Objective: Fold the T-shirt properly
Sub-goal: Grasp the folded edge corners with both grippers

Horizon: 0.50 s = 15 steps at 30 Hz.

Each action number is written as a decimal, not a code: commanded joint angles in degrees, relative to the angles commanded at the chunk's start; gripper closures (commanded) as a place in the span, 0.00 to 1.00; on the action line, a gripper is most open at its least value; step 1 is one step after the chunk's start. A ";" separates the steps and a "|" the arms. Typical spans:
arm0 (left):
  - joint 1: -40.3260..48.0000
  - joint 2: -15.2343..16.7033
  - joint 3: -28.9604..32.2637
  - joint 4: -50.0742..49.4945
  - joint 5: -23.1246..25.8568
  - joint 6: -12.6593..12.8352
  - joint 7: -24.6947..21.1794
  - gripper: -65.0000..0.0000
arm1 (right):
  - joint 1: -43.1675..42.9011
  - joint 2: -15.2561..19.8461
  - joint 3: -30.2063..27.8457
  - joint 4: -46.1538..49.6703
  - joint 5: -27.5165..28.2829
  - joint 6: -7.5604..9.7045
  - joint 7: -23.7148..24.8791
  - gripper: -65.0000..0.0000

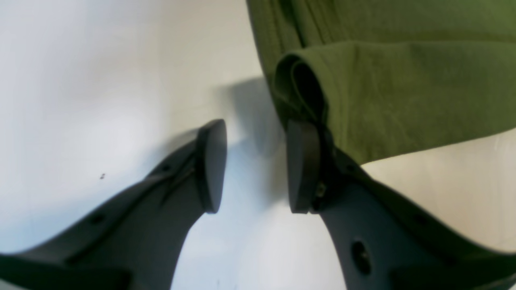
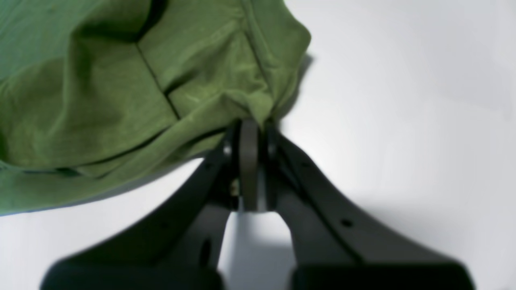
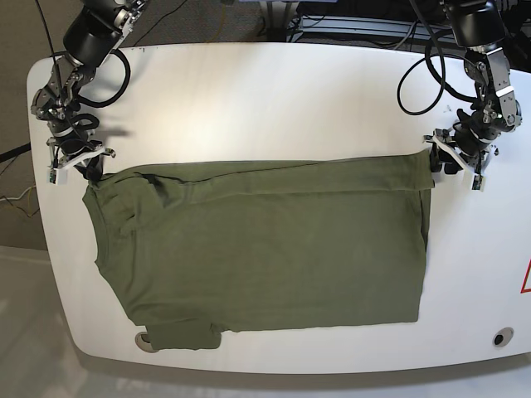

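The olive-green T-shirt (image 3: 265,249) lies spread across the white table (image 3: 274,99), its top strip folded over toward the front. At the shirt's far left corner my right gripper (image 3: 90,172) is shut on a bunched corner of cloth (image 2: 225,80), the fabric puckering at the closed fingertips of the gripper (image 2: 253,125). At the shirt's far right corner my left gripper (image 3: 438,156) stands open (image 1: 256,165). Nothing lies between its fingers (image 1: 211,165). The rolled fold of the T-shirt (image 1: 403,88) rests against the outer side of its right finger.
Both arms rise from the table's back corners, with black cables (image 3: 415,75) looping near them. One sleeve (image 3: 187,334) lies close to the table's front edge. A small round hole (image 3: 498,337) sits at the front right.
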 joint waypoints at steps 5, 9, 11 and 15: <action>-0.25 -0.16 -0.06 -0.15 0.07 0.37 0.36 0.70 | -0.19 -0.11 -0.10 0.07 -0.39 0.00 0.13 1.00; 0.09 -0.21 -0.11 -0.50 0.17 0.50 0.98 0.72 | -1.68 -0.16 -0.55 0.65 -1.06 0.00 0.93 1.00; 0.19 -0.18 -0.07 -0.64 0.24 0.52 1.02 0.70 | -1.93 -0.18 -0.58 0.72 -1.15 0.00 1.08 1.00; 0.47 -0.18 0.05 -0.86 0.40 0.44 0.79 0.62 | -2.48 -0.24 -0.63 0.93 -1.38 0.00 1.43 1.00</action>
